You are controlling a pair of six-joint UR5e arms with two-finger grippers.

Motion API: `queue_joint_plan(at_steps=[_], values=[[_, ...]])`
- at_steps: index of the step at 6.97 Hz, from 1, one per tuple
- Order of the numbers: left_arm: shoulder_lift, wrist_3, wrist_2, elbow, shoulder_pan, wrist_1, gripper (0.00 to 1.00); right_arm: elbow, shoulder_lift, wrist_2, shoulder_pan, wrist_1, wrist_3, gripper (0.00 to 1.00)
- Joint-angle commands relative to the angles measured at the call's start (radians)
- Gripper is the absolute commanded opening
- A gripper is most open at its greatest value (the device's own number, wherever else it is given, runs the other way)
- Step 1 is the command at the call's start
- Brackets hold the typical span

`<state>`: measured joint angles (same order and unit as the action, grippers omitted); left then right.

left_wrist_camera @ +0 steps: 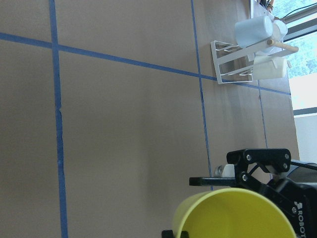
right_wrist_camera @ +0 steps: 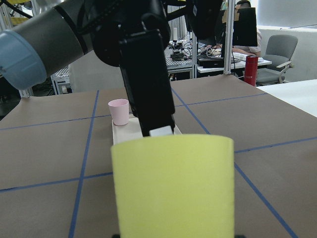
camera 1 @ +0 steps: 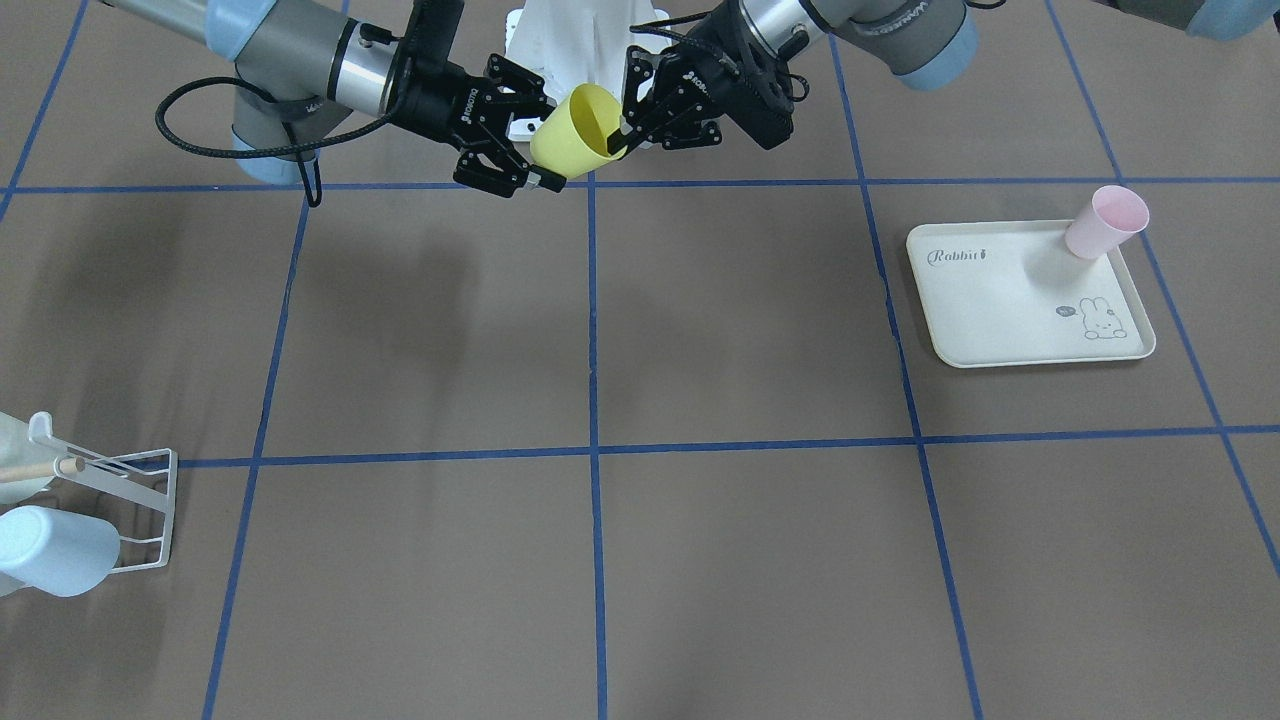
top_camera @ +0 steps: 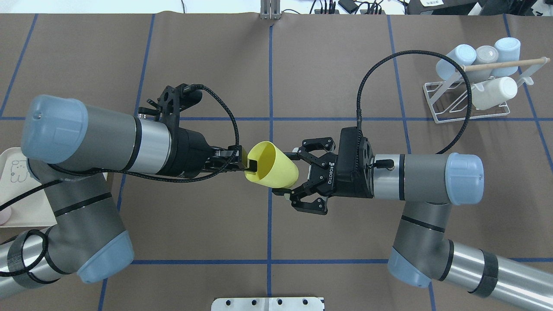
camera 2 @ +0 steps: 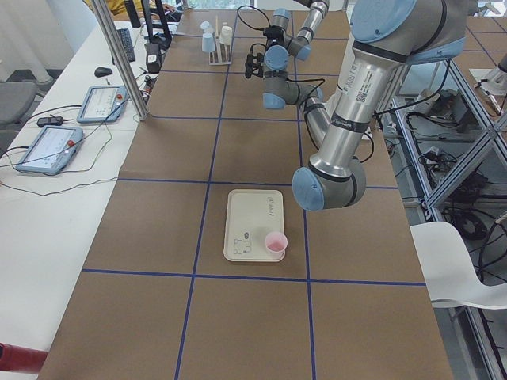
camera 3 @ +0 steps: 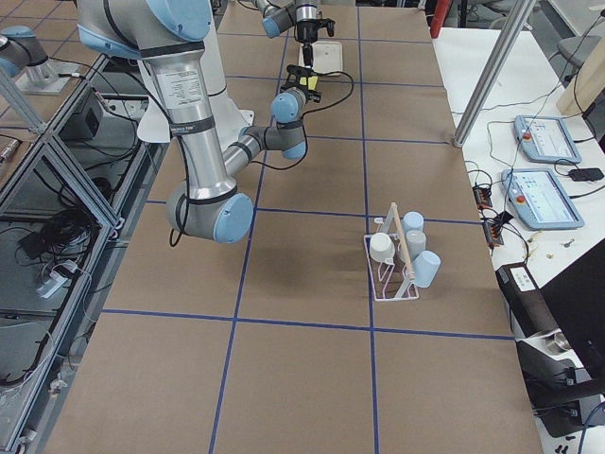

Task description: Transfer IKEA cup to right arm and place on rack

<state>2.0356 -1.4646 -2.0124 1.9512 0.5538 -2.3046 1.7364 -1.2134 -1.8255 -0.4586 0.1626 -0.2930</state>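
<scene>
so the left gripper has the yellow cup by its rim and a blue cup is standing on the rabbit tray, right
Not quite. The cup standing on the rabbit tray is pink, not blue: the exterior front-facing view shows the pink cup upright at the tray's corner. The rest holds: the left gripper has the yellow cup by its rim.

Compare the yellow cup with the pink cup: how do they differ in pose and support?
The yellow cup lies on its side in mid-air; the pink cup stands upright. The left gripper pinches the yellow cup's rim; the pink cup rests untouched on the tray. Both are plain tapered tumblers.
</scene>
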Motion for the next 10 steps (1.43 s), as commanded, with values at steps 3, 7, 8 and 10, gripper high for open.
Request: queue_joint_plan(at_steps=[3,7,8,10], values=[[0.003,0.01,0.008,0.009,0.011,0.004,1.0,0.0,-0.011,-0.006,-0.02,0.006,0.003,0.33],[-0.099,0.333,0.007,0.058,0.168,0.283,1.0,0.028,-0.011,-0.299,-0.281,0.412,0.032,0.19],[-0.189,0.469,0.008,0.098,0.214,0.307,1.0,0.028,-0.015,-0.314,-0.335,0.486,0.134,0.16],[-0.323,0.637,0.003,0.153,0.291,0.306,1.0,0.029,-0.035,-0.304,-0.443,0.656,0.314,0.17]])
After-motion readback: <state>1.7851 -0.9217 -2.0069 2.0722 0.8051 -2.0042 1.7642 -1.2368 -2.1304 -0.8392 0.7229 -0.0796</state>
